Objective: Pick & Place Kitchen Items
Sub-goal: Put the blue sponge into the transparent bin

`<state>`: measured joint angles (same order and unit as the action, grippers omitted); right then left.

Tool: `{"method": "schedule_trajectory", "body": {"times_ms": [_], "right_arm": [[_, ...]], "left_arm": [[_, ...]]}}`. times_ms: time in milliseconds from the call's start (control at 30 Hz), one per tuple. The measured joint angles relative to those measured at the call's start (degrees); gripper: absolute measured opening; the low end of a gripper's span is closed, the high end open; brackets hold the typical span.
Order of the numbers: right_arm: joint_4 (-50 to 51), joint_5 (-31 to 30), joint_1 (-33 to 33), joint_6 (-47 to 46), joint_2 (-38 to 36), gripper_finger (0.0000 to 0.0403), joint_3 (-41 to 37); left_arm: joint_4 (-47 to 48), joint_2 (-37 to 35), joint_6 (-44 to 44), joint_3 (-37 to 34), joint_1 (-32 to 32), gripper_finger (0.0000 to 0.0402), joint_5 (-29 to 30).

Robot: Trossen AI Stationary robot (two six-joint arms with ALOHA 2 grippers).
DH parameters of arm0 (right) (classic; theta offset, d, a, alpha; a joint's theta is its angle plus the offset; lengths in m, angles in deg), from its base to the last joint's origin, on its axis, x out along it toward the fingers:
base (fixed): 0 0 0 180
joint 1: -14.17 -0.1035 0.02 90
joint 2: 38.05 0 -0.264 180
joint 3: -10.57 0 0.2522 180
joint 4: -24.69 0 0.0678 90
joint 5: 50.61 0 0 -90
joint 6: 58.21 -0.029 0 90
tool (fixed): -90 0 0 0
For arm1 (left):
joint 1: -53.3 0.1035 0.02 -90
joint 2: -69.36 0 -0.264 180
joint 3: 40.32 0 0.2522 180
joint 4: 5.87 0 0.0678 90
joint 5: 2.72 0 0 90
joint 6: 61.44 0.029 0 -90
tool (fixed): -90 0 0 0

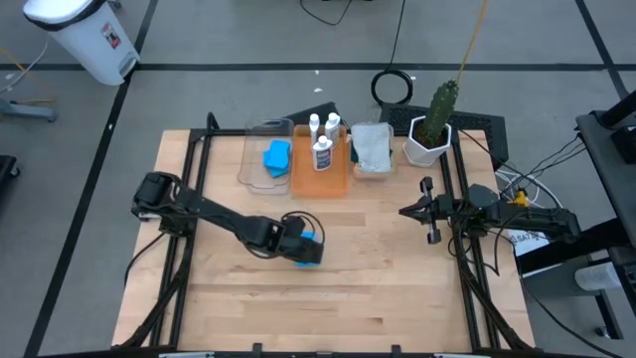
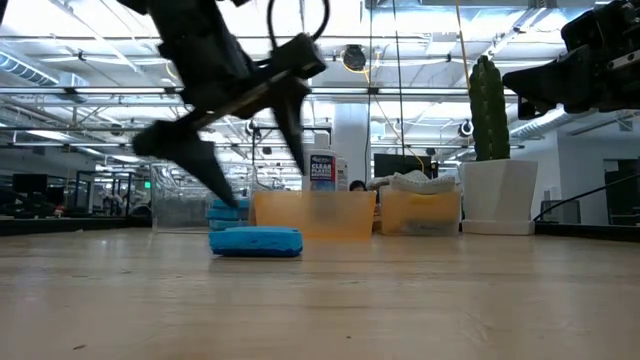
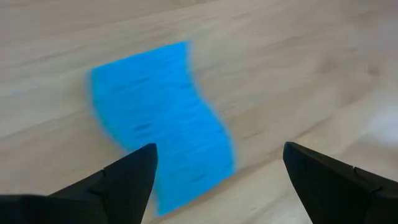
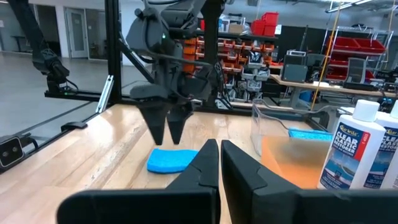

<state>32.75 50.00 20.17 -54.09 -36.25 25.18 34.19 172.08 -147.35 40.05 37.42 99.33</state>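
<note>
A bright blue sponge (image 3: 163, 118) lies flat on the wooden table (image 1: 378, 278), near its middle. My left gripper (image 3: 217, 155) hangs open just above it, fingers pointing down with one on either side, touching nothing; the low view (image 2: 268, 190) shows the fingertips clear of the sponge (image 2: 255, 241). More blue sponges (image 1: 277, 155) lie in a clear bin (image 1: 260, 169). White labelled bottles (image 1: 323, 149) stand in an orange bin (image 1: 320, 177). A pale cloth (image 1: 372, 147) lies in a small bin. My right gripper (image 4: 219, 146) is shut and empty at the table's right side (image 1: 405, 212).
The bins stand in a row at the table's far edge. A white pot with a green cactus (image 1: 429, 139) stands at their right. Black frame rails (image 1: 194, 189) run along the table's left and right sides. Bare wood lies toward the near edge.
</note>
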Motion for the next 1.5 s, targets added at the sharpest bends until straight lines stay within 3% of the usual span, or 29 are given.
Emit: {"method": "schedule_trajectory", "body": {"times_ms": [233,467,733,1033,1267,1367,1500], "right_arm": [[0.0,0.0,0.0,0.0,0.0,0.0000,0.0],[0.0,0.0,0.0,0.0,0.0,0.0000,0.0],[0.0,0.0,0.0,0.0,0.0,0.0000,0.0],[0.0,0.0,0.0,0.0,0.0,0.0000,0.0],[0.0,0.0,0.0,0.0,0.0,0.0000,0.0],[0.0,0.0,0.0,0.0,0.0,0.0000,0.0],[0.0,0.0,0.0,0.0,0.0,0.0000,0.0]], "left_arm": [[-10.1,2.9,5.4,0.0,0.0,0.0353,-2.1],[-7.8,4.4,3.8,0.0,0.3,0.0353,-6.7],[2.6,3.9,0.9,1.9,0.5,0.0353,-13.9],[23.0,4.0,-1.1,13.5,0.1,0.0353,-6.9],[30.6,4.2,-12.3,12.6,-1.3,0.0353,-7.2],[31.0,4.5,-15.2,10.9,-1.7,0.0353,-7.3],[24.7,4.4,-15.3,8.1,-1.7,0.0353,-7.4]]}}
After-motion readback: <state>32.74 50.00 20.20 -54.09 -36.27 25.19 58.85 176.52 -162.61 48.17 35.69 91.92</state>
